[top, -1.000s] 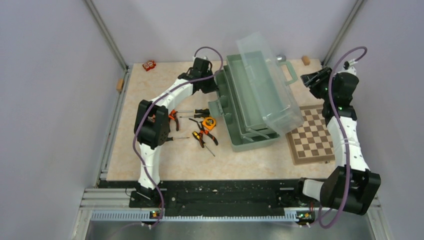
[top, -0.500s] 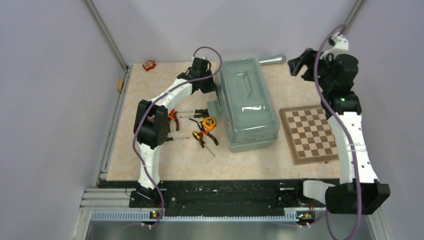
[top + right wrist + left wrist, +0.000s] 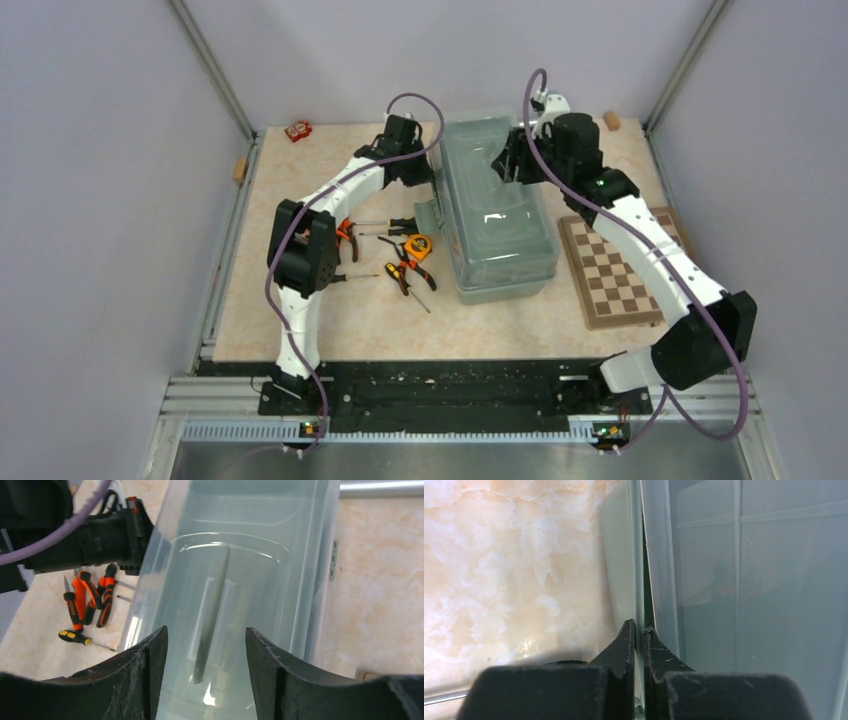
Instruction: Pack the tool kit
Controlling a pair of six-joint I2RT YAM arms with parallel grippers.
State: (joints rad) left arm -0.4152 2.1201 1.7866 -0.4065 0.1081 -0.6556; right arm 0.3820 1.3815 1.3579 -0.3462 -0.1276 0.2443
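Sage-green toolbox [image 3: 500, 288], translucent lid [image 3: 495, 215] down; left gripper [image 3: 638, 628] pinches its edge, right gripper [image 3: 206, 631] parted, empty.

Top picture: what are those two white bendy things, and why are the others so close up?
They are two robot arms bolted to a table. The top picture looks down from above; the other two come from a camera on each wrist. The left gripper is pinched shut on the edge of the green toolbox. The right gripper hangs open over the see-through lid, holding nothing. Beside the box lie pliers, screwdrivers and a tape measure. A chessboard sits on the other side.
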